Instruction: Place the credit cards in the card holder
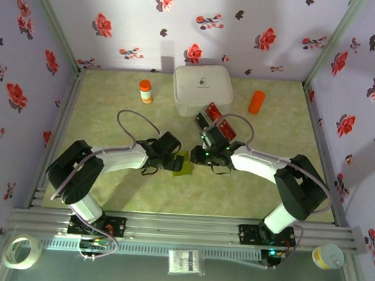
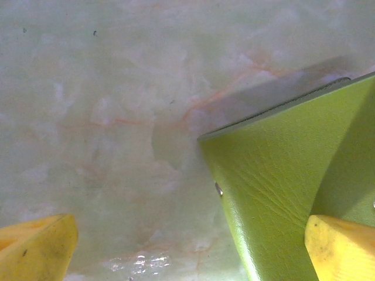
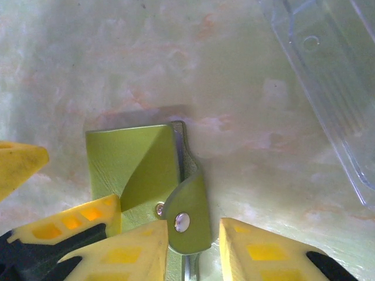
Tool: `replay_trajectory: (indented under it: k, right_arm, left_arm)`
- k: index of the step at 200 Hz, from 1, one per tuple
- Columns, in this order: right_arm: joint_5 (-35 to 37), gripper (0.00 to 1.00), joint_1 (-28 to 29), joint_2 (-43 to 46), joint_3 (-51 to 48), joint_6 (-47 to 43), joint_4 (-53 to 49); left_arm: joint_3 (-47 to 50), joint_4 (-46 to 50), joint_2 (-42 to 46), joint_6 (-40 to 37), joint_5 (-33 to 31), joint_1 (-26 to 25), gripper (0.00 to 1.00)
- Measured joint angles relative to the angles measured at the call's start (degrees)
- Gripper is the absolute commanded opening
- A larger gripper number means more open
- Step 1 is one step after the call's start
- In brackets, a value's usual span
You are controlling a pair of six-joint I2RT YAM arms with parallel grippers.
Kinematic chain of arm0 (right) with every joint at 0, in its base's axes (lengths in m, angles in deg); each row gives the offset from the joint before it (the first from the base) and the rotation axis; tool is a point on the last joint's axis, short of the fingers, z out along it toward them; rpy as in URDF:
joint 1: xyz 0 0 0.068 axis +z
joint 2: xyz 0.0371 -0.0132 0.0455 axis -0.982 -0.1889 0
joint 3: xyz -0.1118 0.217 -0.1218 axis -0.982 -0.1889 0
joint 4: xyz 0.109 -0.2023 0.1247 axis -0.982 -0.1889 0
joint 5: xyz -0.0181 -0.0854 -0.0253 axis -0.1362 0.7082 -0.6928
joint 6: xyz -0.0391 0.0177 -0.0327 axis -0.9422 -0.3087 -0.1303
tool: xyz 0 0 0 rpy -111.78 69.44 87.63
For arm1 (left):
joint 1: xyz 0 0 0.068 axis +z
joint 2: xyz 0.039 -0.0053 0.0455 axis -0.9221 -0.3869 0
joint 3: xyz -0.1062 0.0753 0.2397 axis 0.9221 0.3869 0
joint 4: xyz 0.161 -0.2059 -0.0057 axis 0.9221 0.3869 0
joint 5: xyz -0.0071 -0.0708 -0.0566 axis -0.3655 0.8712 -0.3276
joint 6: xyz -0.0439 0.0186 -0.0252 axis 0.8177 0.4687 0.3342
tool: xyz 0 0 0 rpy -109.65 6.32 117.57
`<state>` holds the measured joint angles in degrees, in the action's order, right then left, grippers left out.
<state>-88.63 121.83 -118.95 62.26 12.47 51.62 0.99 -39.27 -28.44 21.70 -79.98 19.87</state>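
Observation:
The olive-green card holder (image 1: 184,165) lies folded on the table between both arms, its snap tab (image 3: 190,213) lifted. My right gripper (image 3: 199,253) (image 1: 202,157) stands open around that tab, with a gap on the right side. My left gripper (image 2: 187,254) (image 1: 173,160) is open wide: one yellow finger (image 2: 340,252) rests over the card holder (image 2: 281,187), the other finger (image 2: 35,249) hovers over bare table. Red and dark credit cards (image 1: 216,119) sit in the clear tray just behind my right gripper.
A big white rounded box (image 1: 202,90) stands at the back centre, an orange bottle with a white label (image 1: 145,91) to its left, an orange cylinder (image 1: 257,101) to its right. The clear tray's edge (image 3: 328,88) lies well apart from the card holder.

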Motion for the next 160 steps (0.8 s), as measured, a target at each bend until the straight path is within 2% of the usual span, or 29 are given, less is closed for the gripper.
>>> replay_trajectory:
  k: [74,99,149,160]
  right_arm:
    - [-0.22,0.30,1.16,-3.87,3.69,-1.75,-1.53]
    - [-0.17,0.23,1.22,-4.63,4.00,-2.64,-2.34]
    - [0.50,0.01,1.20,-4.96,4.07,-4.00,-3.54]
    - [0.68,0.00,1.20,-4.94,4.07,-4.11,-3.63]
  left_arm:
    - [0.02,-0.02,0.00,0.00,-0.07,0.00,1.00]
    - [0.02,-0.02,0.00,0.00,-0.07,0.00,1.00]
    - [0.02,-0.04,0.00,0.00,-0.09,0.00,1.00]
    - [0.02,-0.04,0.00,0.00,-0.09,0.00,1.00]
